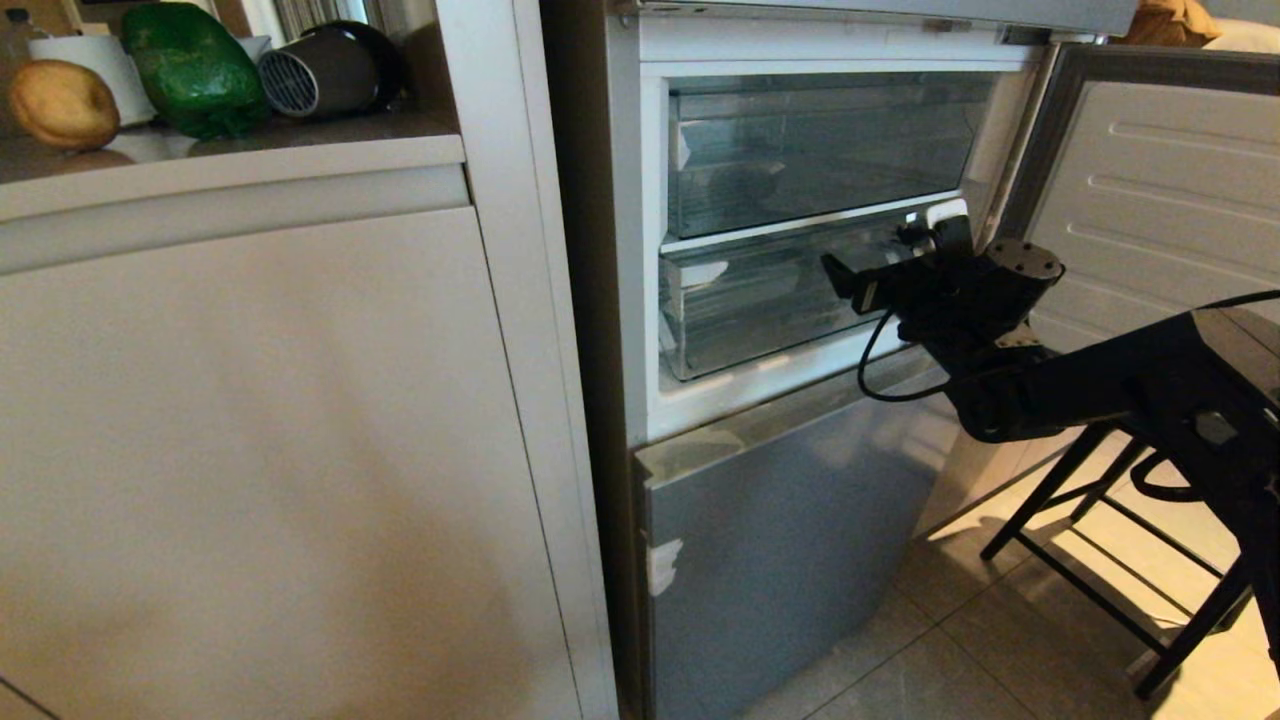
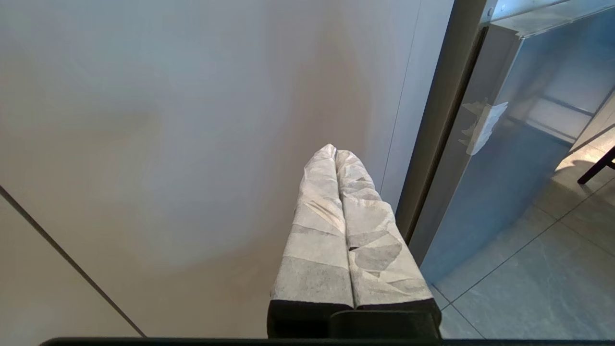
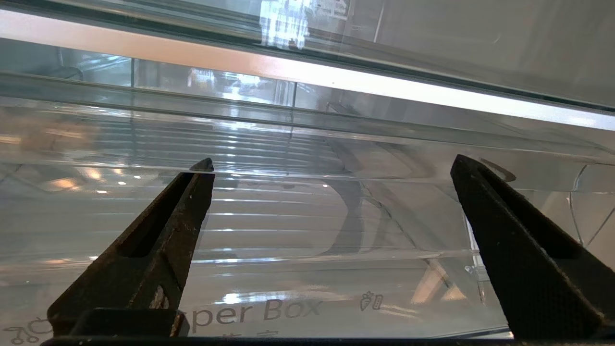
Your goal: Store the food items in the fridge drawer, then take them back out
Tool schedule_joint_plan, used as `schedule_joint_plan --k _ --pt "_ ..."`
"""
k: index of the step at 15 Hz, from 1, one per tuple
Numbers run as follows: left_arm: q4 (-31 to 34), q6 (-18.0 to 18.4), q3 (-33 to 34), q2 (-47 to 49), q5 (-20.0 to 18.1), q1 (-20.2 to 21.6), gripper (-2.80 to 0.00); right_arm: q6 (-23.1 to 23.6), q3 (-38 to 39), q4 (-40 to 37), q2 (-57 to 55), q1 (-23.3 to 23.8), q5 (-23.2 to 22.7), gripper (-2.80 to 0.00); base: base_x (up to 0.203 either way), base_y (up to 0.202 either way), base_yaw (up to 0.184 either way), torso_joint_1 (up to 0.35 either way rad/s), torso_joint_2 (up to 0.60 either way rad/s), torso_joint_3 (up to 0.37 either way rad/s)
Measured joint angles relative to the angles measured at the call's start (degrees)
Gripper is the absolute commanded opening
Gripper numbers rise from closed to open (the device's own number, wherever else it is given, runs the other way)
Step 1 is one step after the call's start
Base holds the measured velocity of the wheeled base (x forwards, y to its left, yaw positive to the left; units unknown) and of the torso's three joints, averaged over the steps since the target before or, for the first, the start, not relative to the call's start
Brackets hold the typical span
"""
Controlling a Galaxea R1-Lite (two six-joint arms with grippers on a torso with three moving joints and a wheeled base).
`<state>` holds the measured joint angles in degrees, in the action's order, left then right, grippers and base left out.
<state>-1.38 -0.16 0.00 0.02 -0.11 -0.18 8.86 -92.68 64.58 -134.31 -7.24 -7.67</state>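
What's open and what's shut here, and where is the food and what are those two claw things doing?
Fridge door: swung open.
Lower clear drawer: pushed in, looks empty.
Upper clear drawer: pushed in.
Lower fridge door: shut.
Potato: on the counter, not stored.
Green pepper: on the counter beside it.
Right gripper: fingers wide open at the lower drawer front.
Left gripper: shut, idle by the cabinet.

A beige cabinet [image 1: 260,450] with a flat door fills the left, its countertop [image 1: 230,150] above. Grey floor tiles [image 1: 950,650] lie lower right, sunlit near a black metal stool frame [image 1: 1120,560]. Warm light falls across the room.
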Motion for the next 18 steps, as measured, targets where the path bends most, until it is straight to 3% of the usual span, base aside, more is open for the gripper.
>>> schedule_joint_plan --k 4,10,18 --pt "0.00 0.00 0.00 0.00 0.00 0.00 -2.80 0.06 7.79 3.51 4.10 -0.04 0.01 0.00 0.000 0.000 0.000 0.000 0.00 0.000" --pt "0.00 0.00 0.00 0.00 0.00 0.00 -2.80 0.06 25.62 10.14 13.56 -0.17 -0.29 0.00 0.000 0.000 0.000 0.000 0.00 0.000" --pt "0.00 0.00 0.00 0.00 0.00 0.00 -2.80 -0.13 46.52 11.50 26.52 -0.55 -0.36 0.00 0.000 0.000 0.000 0.000 0.00 0.000"
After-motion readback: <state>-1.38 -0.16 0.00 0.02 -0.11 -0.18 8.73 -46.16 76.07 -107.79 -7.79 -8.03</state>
